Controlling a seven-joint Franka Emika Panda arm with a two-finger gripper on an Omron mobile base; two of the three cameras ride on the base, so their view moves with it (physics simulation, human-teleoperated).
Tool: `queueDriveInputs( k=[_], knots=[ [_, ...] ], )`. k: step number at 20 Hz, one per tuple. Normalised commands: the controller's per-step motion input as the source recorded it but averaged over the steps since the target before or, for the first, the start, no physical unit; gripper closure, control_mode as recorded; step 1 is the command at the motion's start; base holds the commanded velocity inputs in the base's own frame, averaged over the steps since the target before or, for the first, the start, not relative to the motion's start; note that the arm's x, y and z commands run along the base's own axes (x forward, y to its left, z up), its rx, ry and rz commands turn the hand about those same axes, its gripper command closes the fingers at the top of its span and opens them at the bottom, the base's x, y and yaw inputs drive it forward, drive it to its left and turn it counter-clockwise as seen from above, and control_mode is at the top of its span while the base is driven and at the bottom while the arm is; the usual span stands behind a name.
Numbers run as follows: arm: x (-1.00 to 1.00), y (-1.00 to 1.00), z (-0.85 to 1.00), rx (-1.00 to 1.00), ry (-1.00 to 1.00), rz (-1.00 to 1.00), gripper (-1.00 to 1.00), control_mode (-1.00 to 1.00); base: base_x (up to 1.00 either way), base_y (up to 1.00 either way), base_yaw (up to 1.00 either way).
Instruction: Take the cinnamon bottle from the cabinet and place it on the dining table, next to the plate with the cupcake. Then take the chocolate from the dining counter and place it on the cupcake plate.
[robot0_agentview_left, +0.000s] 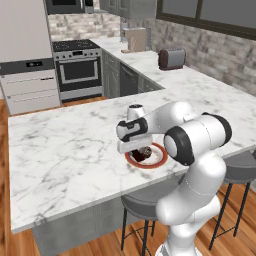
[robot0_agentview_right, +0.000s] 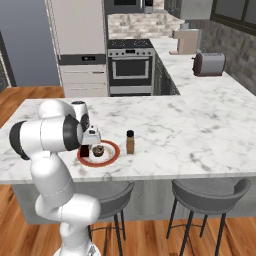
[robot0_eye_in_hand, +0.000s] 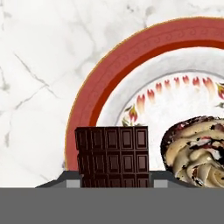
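Brown chocolate (robot0_eye_in_hand: 113, 154) sits gripped in my fingers (robot0_eye_in_hand: 72, 180), low over the plate (robot0_eye_in_hand: 109, 78), so it lands beside the cupcake (robot0_eye_in_hand: 197, 151).

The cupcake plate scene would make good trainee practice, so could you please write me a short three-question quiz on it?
1. True or false: the cinnamon bottle stands upright on the dining table, beside the plate.
2. In the hand view, what is the gripper holding? A) the cupcake B) the chocolate C) the cinnamon bottle
3. Fill in: in the hand view, the chocolate is over the plate's red-brown ____.

Key
1. True.
2. B; the cupcake sits on the plate beside the bar.
3. rim.
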Motion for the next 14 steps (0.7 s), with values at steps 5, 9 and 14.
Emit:
queueDriveInputs(
  k=[5,9,14],
  knots=[
    [0.02,-0.11,-0.16,0.00,0.00,-0.10,1.00,-1.00,0.00,0.00,0.00],
    [0.03,-0.05,-0.10,0.00,0.00,-0.09,1.00,-1.00,0.00,0.00,0.00],
    [0.04,-0.01,-0.08,0.00,0.00,-0.07,1.00,-1.00,0.00,0.00,0.00]
  ],
)
